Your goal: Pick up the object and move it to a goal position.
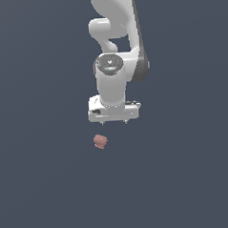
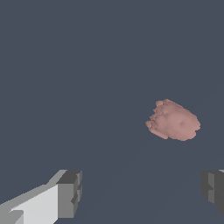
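Observation:
The object [image 1: 100, 141] is a small lumpy pinkish-red blob lying on the dark grey floor. It also shows in the wrist view [image 2: 173, 121]. My white gripper [image 1: 114, 122] hangs above it, a little toward the exterior view's right. In the wrist view the two dark fingertips [image 2: 70, 194] stand wide apart with nothing between them, so the gripper [image 2: 142, 190] is open and empty. The object lies ahead of the fingers, not between them.
The white arm [image 1: 115, 39] rises behind the gripper toward the top of the exterior view. A flat dark grey floor [image 1: 44, 187] lies all around.

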Robot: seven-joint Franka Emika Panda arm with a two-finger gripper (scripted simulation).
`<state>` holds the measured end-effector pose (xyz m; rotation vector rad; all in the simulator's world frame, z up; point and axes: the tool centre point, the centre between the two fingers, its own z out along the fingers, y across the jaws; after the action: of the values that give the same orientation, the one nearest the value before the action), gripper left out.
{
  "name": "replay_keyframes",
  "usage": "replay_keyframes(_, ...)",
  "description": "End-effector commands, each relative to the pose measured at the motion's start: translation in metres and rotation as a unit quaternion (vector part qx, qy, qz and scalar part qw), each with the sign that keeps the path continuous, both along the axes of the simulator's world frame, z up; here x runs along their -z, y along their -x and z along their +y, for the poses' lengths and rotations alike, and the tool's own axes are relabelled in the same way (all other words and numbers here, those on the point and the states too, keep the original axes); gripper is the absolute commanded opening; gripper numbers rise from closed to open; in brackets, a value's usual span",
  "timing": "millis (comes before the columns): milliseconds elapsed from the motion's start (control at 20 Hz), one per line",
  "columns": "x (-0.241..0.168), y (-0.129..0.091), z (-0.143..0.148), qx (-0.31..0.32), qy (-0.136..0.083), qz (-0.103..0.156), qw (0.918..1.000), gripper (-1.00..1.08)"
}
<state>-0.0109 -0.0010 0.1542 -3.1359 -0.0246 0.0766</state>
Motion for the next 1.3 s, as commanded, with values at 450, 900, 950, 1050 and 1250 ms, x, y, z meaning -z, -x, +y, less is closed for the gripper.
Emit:
replay_keyframes(450, -0.014, -0.006, -0.010, 0.015, -0.006, -0.015, 0.9998, 1.00)
replay_keyframes(900, -0.009, -0.008, -0.015, 0.032, -0.005, -0.016, 0.9994, 1.00)
replay_keyframes(950, -0.007, -0.009, -0.016, 0.037, -0.005, -0.016, 0.9992, 1.00)
replay_keyframes(1050, -0.002, -0.011, -0.020, 0.052, -0.004, -0.016, 0.9985, 1.00)
replay_keyframes(1250, 0.012, -0.016, -0.031, 0.091, -0.003, -0.018, 0.9957, 1.00)
